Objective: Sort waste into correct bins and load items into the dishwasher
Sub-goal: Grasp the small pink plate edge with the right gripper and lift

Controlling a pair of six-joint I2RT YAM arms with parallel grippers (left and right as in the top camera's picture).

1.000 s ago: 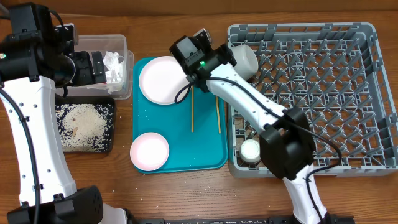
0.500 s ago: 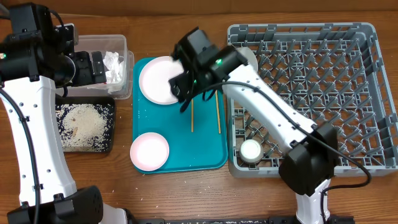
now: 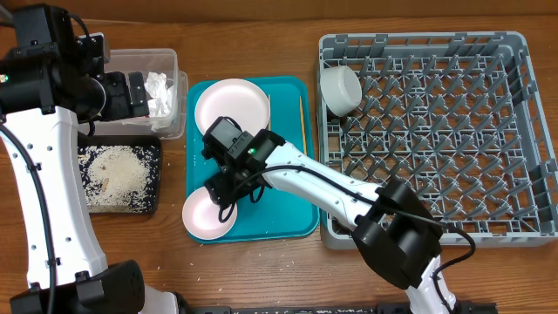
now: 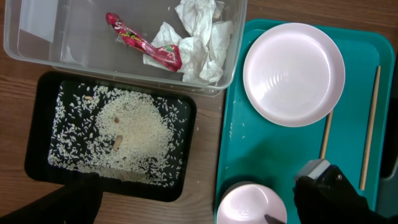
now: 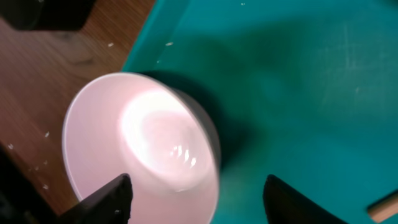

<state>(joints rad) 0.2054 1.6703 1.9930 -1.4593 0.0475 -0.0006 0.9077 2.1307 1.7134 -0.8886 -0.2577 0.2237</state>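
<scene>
Wooden table (image 3: 261,35), teal tray (image 3: 279,220): right gripper (image 5: 198,196) hangs with jaws apart, pink plate (image 5: 143,143) just below, its rim between them, so best drop squarely astride that rim, close gently, lift level toward rack (image 3: 527,131); left gripper (image 3: 131,92) spread wide above tub (image 3: 139,57).

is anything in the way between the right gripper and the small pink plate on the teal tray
Nothing visible. In the right wrist view the right gripper hangs open directly over the pink plate, the plate's edge showing between its fingers, with teal tray on one side and wooden table on the other.
</scene>
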